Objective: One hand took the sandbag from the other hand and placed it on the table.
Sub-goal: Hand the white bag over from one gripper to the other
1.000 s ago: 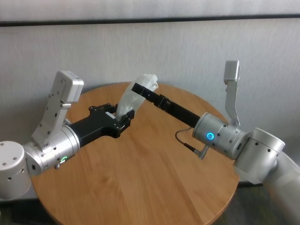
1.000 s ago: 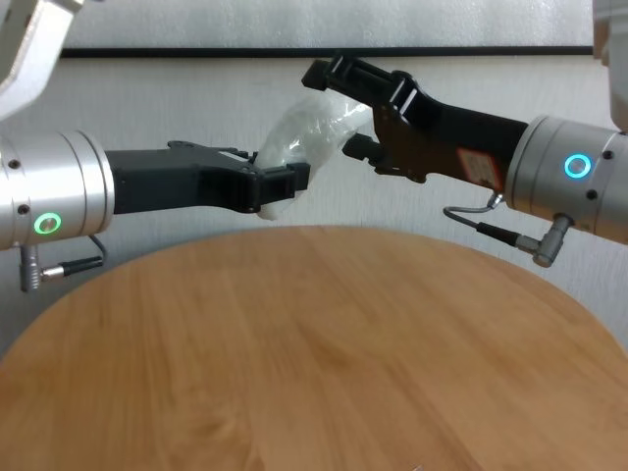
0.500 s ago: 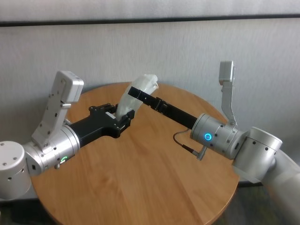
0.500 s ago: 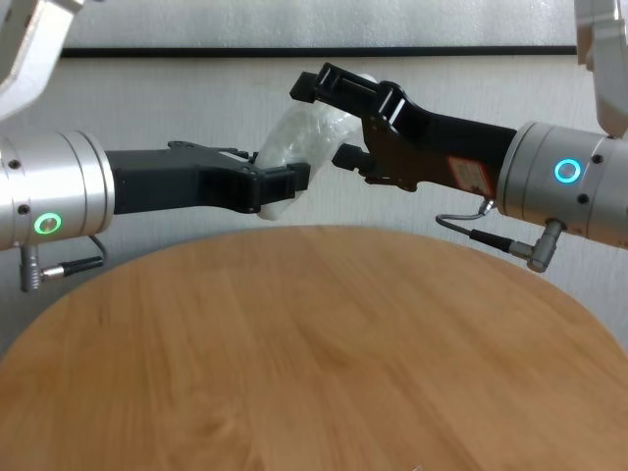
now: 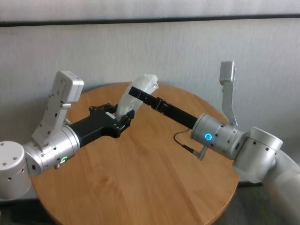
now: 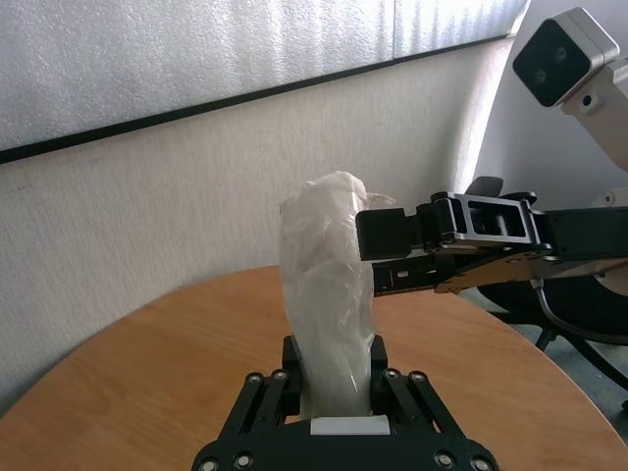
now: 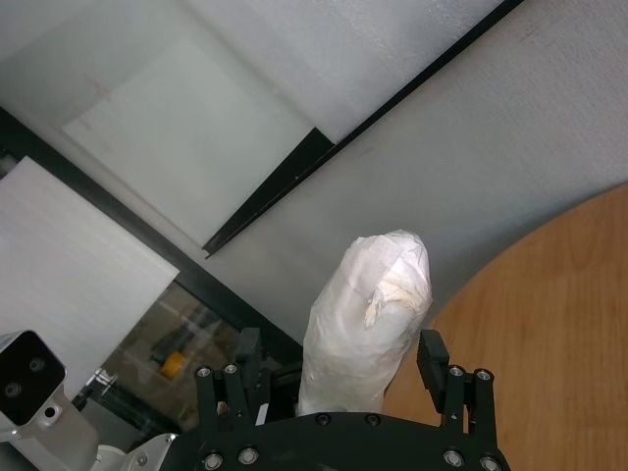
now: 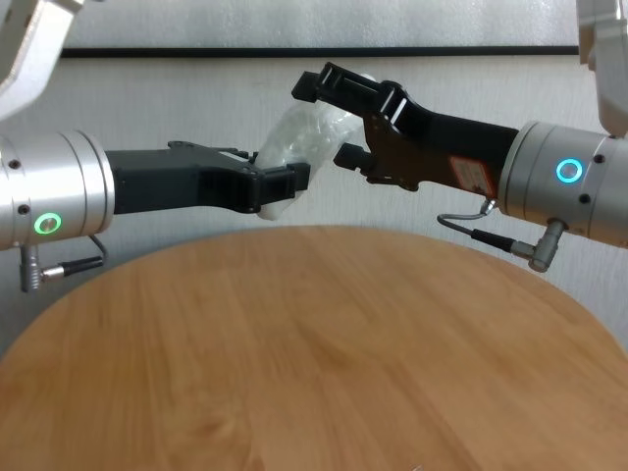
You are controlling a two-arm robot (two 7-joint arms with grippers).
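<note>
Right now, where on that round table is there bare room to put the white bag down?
The table shows bare wood everywhere in view, widest on the near half between both arms. The crowded spot is in the air, where the left gripper holds the sandbag and the right gripper straddles it.

White sandbag [image 5: 138, 92], black grippers (green and blue rings), wood-grain table [image 5: 140, 178].

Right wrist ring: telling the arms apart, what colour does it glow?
Blue ring on the right wrist; clearest in the chest view.
</note>
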